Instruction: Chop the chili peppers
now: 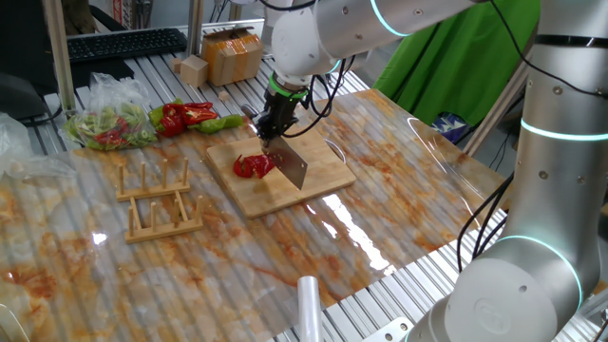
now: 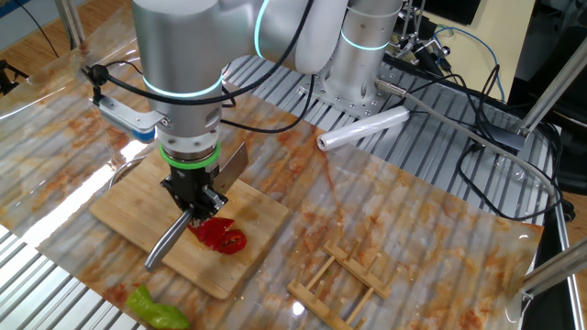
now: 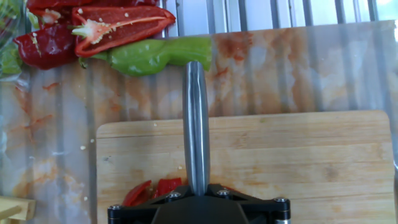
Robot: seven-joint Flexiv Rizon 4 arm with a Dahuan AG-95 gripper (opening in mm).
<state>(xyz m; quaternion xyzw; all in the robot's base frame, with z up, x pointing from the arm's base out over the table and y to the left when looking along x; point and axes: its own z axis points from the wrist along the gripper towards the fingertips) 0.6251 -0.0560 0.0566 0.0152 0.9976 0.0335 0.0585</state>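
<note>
A small heap of red chili pepper pieces [image 1: 255, 166] lies on the wooden cutting board [image 1: 323, 161]; it also shows in the other fixed view [image 2: 223, 236] and partly in the hand view [image 3: 152, 190]. My gripper [image 1: 276, 121] is shut on a steel knife handle [image 3: 196, 124]. The knife blade [image 1: 291, 163] is held edge-down just above the board right beside the peppers. In the other fixed view the gripper [image 2: 195, 197] is just above the peppers, with the handle [image 2: 167, 243] sticking out toward the board's near edge.
Cut red chili pepper pieces [image 1: 185, 116] and a green pepper [image 1: 220, 123] lie off the board's far-left corner. A bag of vegetable scraps [image 1: 109, 123], a wooden rack [image 1: 161, 199], a plastic roll [image 2: 362, 128] and a cardboard box [image 1: 233, 55] are around.
</note>
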